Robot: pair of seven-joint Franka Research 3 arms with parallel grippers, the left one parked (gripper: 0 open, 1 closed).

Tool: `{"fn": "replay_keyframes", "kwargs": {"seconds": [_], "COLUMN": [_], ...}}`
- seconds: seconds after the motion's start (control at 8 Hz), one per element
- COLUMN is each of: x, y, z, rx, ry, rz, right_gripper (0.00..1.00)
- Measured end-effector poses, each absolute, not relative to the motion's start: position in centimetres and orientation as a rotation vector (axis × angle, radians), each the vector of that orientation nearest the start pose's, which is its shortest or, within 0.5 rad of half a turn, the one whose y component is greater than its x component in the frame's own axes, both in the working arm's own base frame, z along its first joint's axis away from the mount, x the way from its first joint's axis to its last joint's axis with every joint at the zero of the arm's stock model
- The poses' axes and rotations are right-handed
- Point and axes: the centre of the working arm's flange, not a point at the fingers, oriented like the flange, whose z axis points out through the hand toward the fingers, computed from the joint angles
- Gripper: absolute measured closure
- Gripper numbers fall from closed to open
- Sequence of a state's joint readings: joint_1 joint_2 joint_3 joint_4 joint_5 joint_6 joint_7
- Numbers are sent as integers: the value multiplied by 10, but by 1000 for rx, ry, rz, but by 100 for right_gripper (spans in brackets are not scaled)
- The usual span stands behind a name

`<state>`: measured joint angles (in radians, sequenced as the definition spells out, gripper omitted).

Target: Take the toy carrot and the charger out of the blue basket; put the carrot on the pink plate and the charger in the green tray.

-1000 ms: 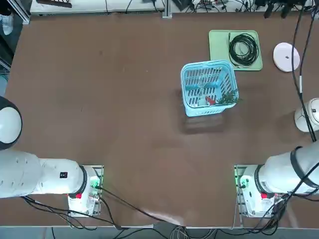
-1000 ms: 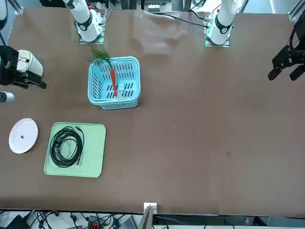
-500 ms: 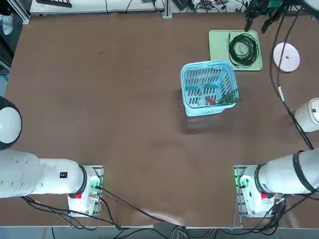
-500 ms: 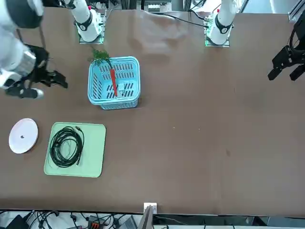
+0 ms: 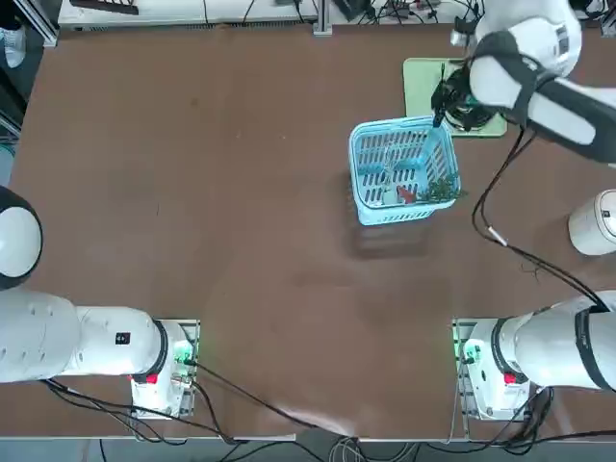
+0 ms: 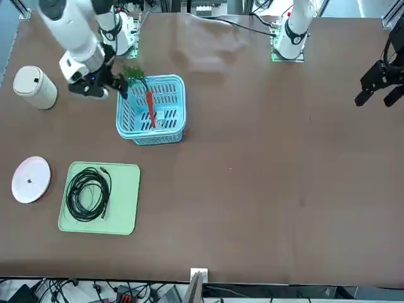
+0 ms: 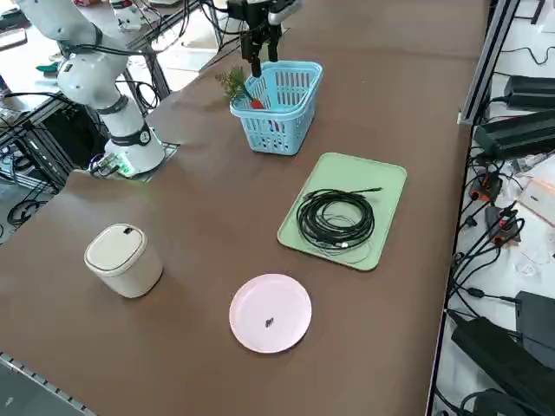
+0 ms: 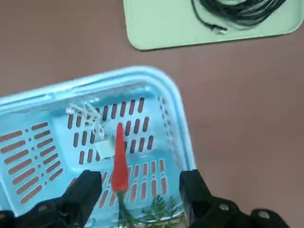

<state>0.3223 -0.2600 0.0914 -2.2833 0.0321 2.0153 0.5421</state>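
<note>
The toy carrot is still lying in the blue basket beside the charger; we are now bringing our right gripper, fingers wide, over it.

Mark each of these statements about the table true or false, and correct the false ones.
1. The carrot lies in the basket. True.
2. The plate holds the charger. False: the plate is bare; the charger is in the basket.
3. A coiled black cable lies on the tray. True.
4. The right hand is shut on the carrot. False: it is open above the basket, holding nothing.
5. The carrot's leaves stick out over the basket's rim. True.
</note>
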Motion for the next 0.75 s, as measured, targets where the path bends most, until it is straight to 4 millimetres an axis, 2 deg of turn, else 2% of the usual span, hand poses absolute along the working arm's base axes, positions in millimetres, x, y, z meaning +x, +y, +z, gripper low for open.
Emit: {"fn": "replay_keyframes", "kwargs": {"seconds": [0.12, 0.5, 0.75], "x": [417, 392, 382], "y": [203, 217, 230], "z": [444, 383, 366], "rx": [-3133, -3132, -3144], "ry": [220, 195, 185], "rz": [14, 2, 33], "right_gripper": [0, 0, 0]}}
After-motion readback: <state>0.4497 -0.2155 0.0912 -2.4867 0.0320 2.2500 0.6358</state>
